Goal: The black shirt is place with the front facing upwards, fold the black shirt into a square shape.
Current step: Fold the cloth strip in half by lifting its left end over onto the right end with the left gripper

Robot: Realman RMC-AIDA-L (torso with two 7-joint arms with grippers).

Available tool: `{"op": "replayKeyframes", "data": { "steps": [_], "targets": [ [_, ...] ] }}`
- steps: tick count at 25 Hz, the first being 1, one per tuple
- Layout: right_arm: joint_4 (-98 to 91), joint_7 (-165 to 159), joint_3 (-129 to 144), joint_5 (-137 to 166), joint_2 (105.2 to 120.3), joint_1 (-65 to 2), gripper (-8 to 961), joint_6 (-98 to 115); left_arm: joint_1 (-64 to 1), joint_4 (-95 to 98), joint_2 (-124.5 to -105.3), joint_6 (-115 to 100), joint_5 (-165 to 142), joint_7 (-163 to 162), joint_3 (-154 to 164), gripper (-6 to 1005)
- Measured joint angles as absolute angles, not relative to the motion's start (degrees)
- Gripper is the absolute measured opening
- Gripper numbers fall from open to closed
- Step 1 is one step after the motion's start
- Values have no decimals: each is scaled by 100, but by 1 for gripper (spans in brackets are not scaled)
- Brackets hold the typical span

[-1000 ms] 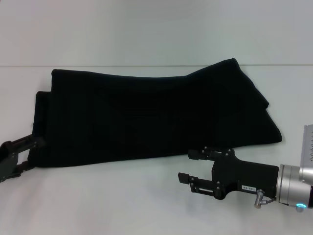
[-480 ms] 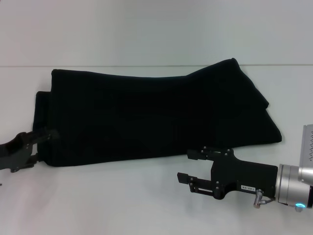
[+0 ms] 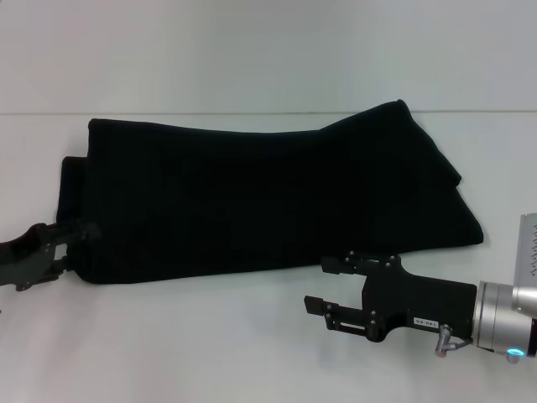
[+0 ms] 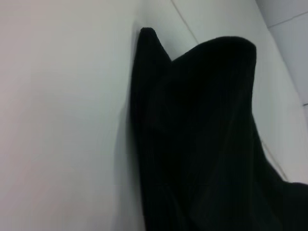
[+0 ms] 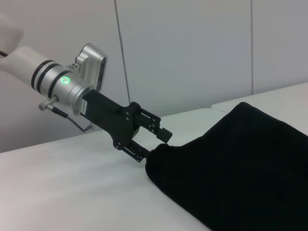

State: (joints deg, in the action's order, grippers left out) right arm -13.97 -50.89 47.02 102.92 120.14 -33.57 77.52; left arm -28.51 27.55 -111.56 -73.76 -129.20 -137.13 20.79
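While lying flat on the white tabletop (image 3: 252, 344), black shirt (image 3: 268, 201): it is sitting folded into a long band running left to right, plain black side up, no lettering showing.
Shirt position: it is filling the middle of the tabletop, left end layered with a second edge peeking out, right end wider and ending in a rounded corner near the robot's right.
Left end effector (image 3: 74, 238): it is sitting at the shirt's near-left corner, fingers spread, one finger (image 5: 155, 124) over the cloth edge and the other (image 5: 137, 151) low at the tabletop, corner lying between them.
Left grip: fingers are touching or just beside the cloth edge; they are not pinching it.
Left wrist view: shirt's end is filling the picture as bunched black folds against the white surface; own fingers not showing.
Right end effector (image 3: 323, 287): it is hovering just in front of the shirt's near edge, toward the right, fingers spread apart and pointing left, holding nothing.
Right gap: upper finger is sitting just beside the hem, not gripping it.
Grey box (image 3: 529, 252): it is sitting at the far right edge, cut off.
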Motion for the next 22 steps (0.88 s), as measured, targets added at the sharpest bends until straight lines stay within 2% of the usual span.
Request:
{"op": "replayKeyframes", "data": {
  "steps": [4, 9, 12, 22],
  "targets": [
    [-1397, -5090, 4687, 10292, 12010, -3352, 686, 7814, -2857, 2841, -11157, -7337, -12923, -13772, 2233, 892],
    [-1397, -5096, 4675, 10292, 12004, -3340, 686, 7831, -2857, 2853, -11142, -7329, -12927, -13779, 2250, 690],
    [-1397, -5097, 4675, 10292, 12005, -3340, 686, 7836, -2857, 2854, -11131, -7329, -12929, -13780, 2254, 458],
    [-1398, -5098, 4675, 10292, 12005, -3337, 685, 7848, -2883, 2847, -11126, -7326, -12929, -13780, 2274, 33]
  ]
}}
